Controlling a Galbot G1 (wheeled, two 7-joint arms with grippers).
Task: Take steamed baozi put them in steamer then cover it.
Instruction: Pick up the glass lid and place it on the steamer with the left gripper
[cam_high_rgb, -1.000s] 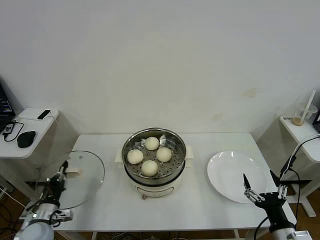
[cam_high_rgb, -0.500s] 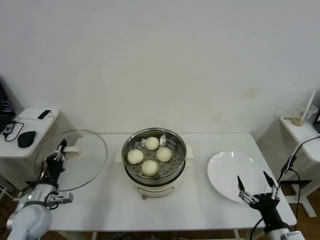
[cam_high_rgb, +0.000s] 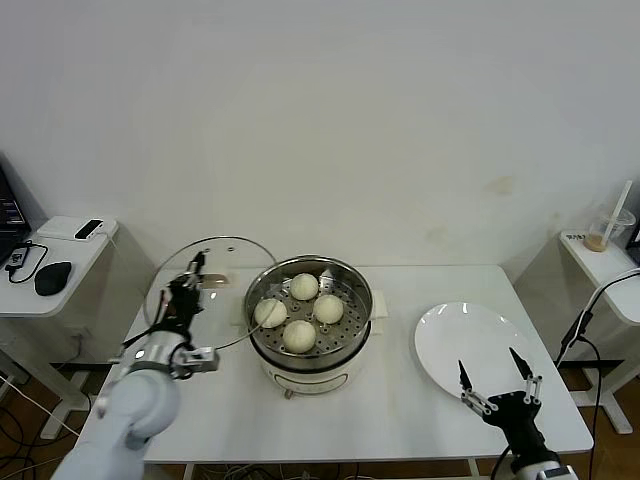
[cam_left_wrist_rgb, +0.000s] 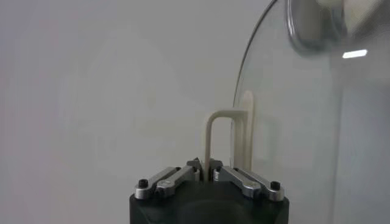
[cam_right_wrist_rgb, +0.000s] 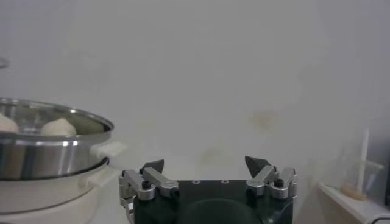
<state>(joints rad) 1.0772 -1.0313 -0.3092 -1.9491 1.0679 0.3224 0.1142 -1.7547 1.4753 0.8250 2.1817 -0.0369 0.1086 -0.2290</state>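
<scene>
Holding the lid (cam_high_rgb: 205, 290) clamped in my left gripper (cam_high_rgb: 186, 287) at centre-left, right gripper (cam_high_rgb: 494, 385) spread idle, I next centre it over the steamer (cam_high_rgb: 309, 312).

The room is bright and even, with soft shadows. A white glare spot shines on the cover (cam_left_wrist_rgb: 317, 122), which looks perhaps a bit blurry close up.

Cream-white baozi (cam_high_rgb: 299, 334), shiny steel steamer (cam_high_rgb: 355, 335)
</scene>
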